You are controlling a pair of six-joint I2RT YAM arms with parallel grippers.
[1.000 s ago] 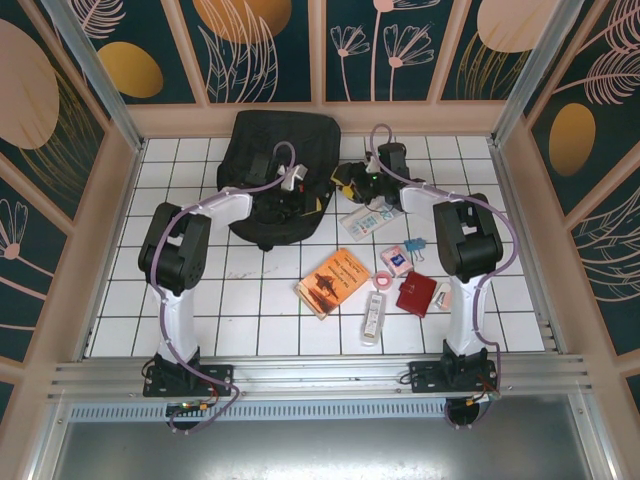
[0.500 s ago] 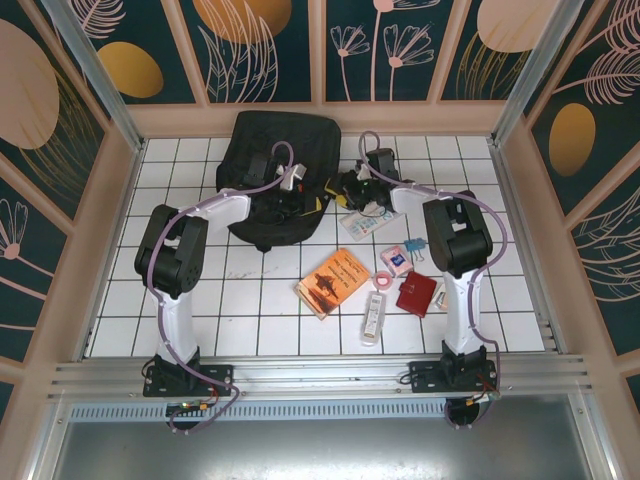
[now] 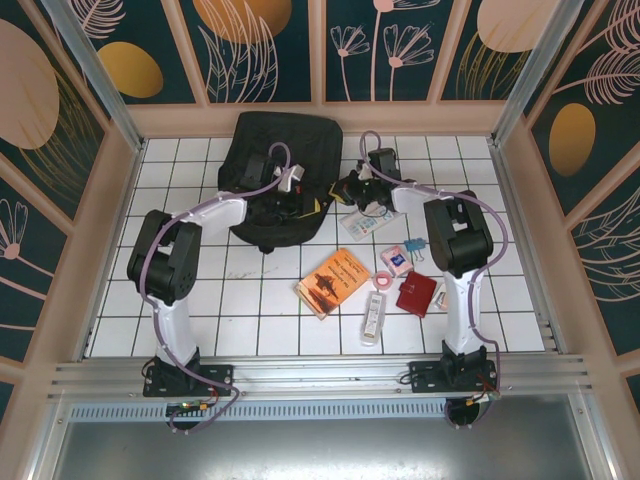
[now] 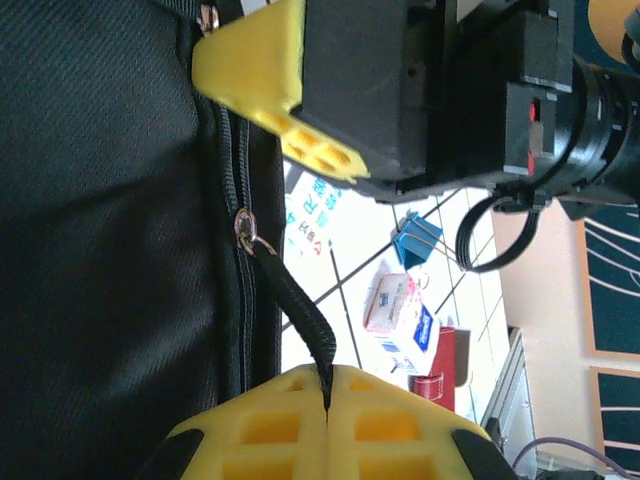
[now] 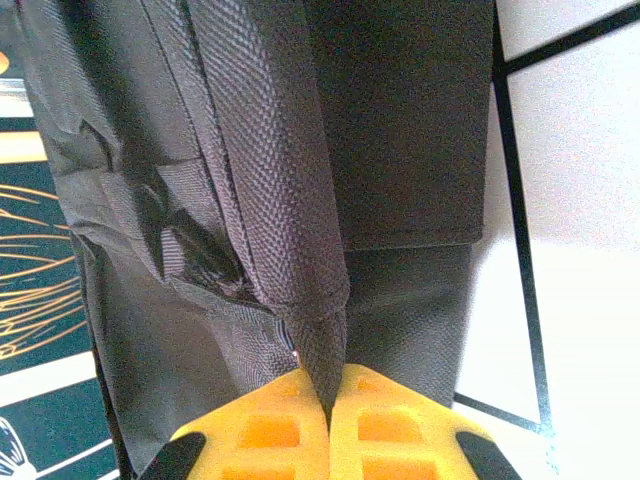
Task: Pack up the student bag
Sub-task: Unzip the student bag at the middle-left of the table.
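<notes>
Toward twelve o'clock on the white tiled counter (image 3: 250, 310), the large soft black fabric backpack (image 3: 280, 150), well back from the arm bases. At its five o'clock corner, left pincer (image 4: 327, 385) pressed together on the black corded zipper pull (image 4: 300, 310). At its three o'clock edge, right pincer (image 5: 327, 395) clamped on a fold of the woven fabric. Toward five o'clock from the backpack, lying apart, an orange book (image 3: 333, 282) and a dark-red wallet (image 3: 416, 293).

student bag (image 5: 260, 140) of coarse matt woven cloth, shiny metal zip slider (image 4: 245, 232); smooth glossy tiled table (image 3: 250, 300)
</notes>
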